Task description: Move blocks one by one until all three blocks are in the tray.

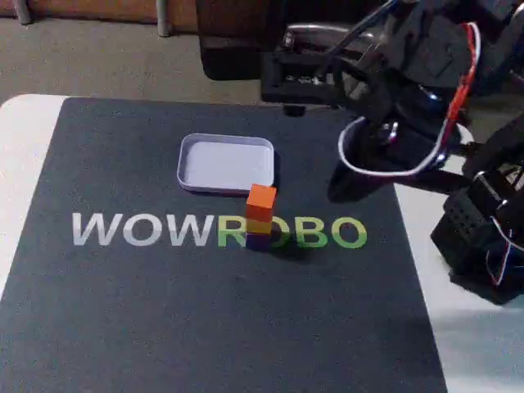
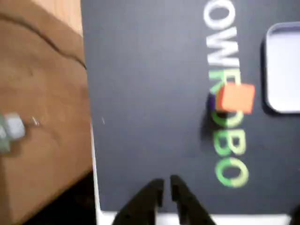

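On the dark mat [image 1: 205,311], the empty tray [image 1: 225,162] sits toward the far edge. Just beside its near right corner the blocks stand stacked: orange block [image 1: 261,198] on yellow block [image 1: 259,221] on purple block [image 1: 258,240]. In the wrist view the fingers [image 2: 166,185] hover nearly closed, holding nothing, well apart from the stack. A careless descent could topple the tower, scattering the blocks.
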Controlling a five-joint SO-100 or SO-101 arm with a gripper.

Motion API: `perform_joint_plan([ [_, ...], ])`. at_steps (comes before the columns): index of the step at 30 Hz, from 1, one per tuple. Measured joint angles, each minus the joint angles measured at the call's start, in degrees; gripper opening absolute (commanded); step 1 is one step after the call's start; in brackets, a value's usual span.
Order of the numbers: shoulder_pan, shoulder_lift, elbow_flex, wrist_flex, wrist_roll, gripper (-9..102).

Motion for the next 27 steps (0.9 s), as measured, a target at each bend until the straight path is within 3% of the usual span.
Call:
perform_joint_plan([
  [8, -1.0, -4.0, -2.3, 0.4, 2.4, 0],
  [18, -3.4, -15.4, -19.3, 2.9, 6.2, 0],
  [27, -1.3, -23.0, -20.6, 3.1, 8.0, 1],
])
